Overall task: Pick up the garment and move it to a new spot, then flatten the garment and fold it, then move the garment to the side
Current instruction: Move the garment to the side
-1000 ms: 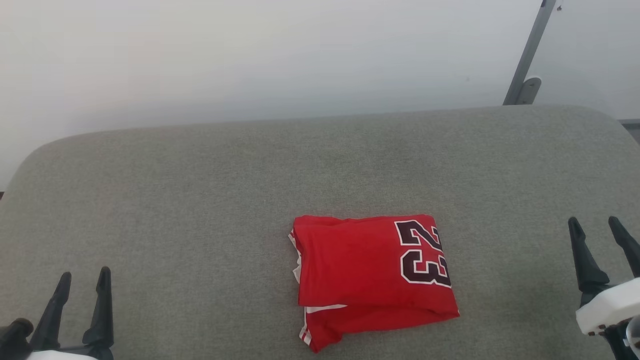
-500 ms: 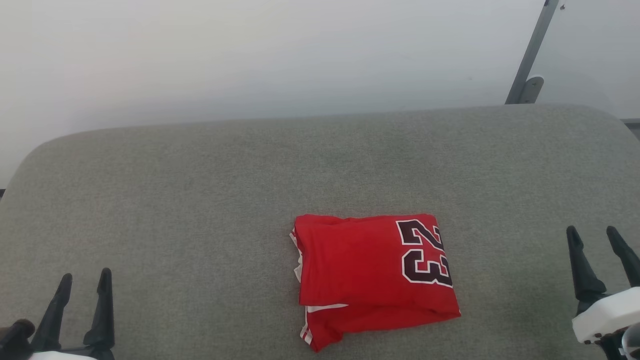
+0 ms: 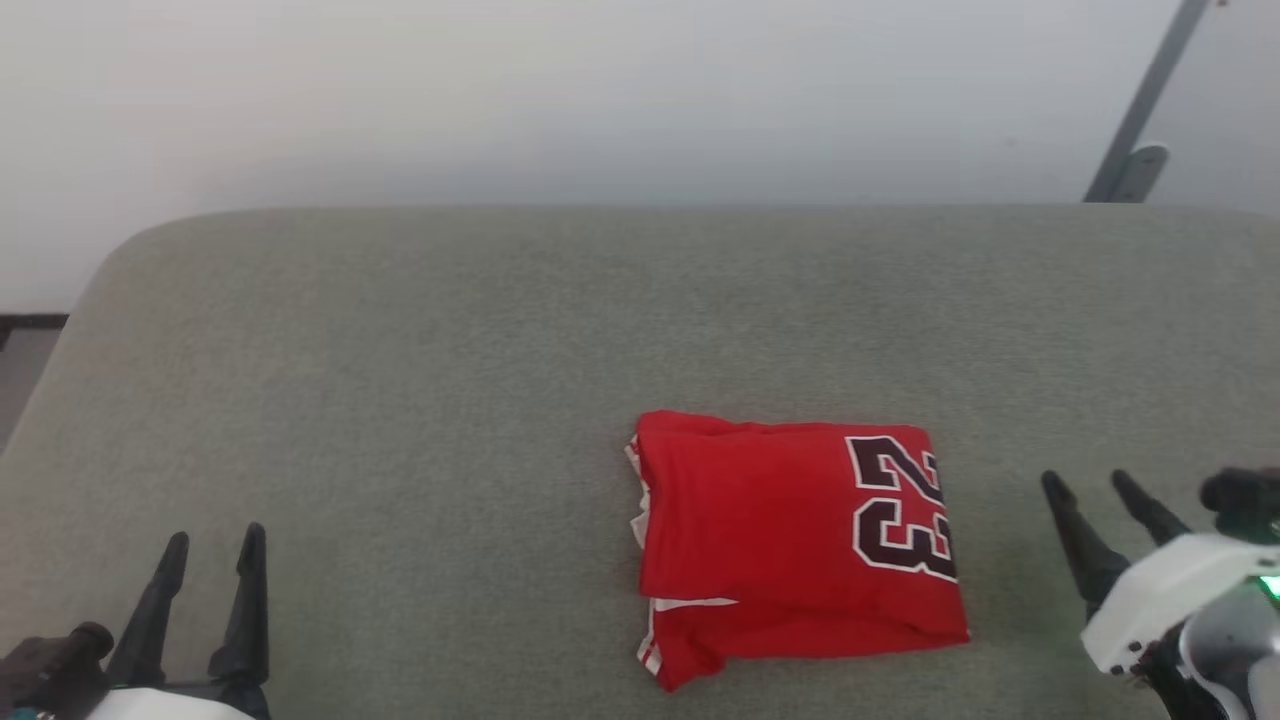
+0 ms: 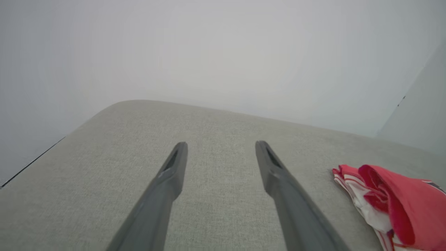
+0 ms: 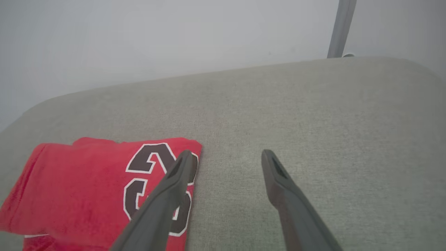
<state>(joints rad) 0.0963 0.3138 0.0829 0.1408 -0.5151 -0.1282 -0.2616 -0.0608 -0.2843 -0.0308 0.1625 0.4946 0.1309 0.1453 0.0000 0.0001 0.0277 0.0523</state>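
- Lying folded on grey pad [image 3: 400,380]: shirt [image 3: 795,545], approx. 5 o'clock from pad centre in head view, "23" at its 3 o'clock end.
- Hovering spread wide, nothing held: L gripper [image 3: 216,535], out at shirt's 9 o'clock, well apart.
- Same for R gripper [image 3: 1085,478]: fully spread, empty, near shirt's 3 o'clock edge, not touching.
- Prob. light, soft, floppy; apt to slump & unfold if lifted by one ply.
- Best pinched thru all layers: R at the 3 o'clock edge, L at the 9 o'clock edge, where white trim & loose plies show.
- Seems already folded; prob. only the move aside left.
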